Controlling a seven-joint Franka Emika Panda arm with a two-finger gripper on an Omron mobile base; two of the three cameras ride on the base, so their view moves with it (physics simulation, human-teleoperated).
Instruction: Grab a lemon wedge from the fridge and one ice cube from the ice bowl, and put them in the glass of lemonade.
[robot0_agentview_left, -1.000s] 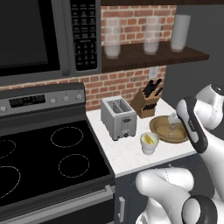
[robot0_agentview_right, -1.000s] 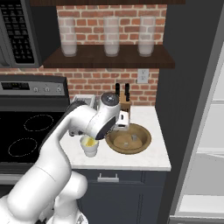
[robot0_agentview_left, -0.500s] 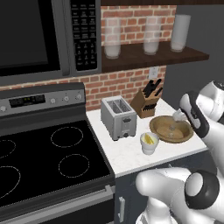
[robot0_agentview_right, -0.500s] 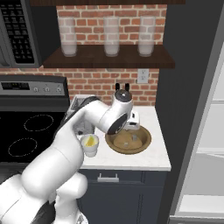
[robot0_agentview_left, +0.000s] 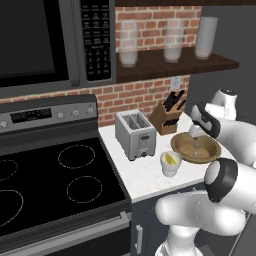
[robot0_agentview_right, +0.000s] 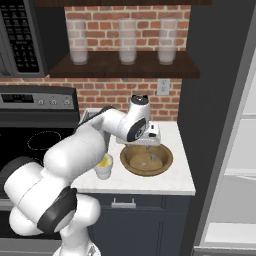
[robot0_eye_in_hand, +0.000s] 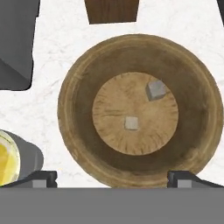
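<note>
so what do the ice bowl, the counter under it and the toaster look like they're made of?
Ice bowl: wood, matte brown, with grain lines and ring marks on its flat bottom.
Counter: white stone, probably marble or a look-alike, with faint grey veining, smooth.
Toaster: brushed metal by its grey sheen, likely steel, with two dark slots on top.

arm (robot0_agentview_right: 75, 160): glossy white rounded segments | joints: dark bands | finger tips (robot0_eye_in_hand: 41, 178): small, dark, squared
</note>
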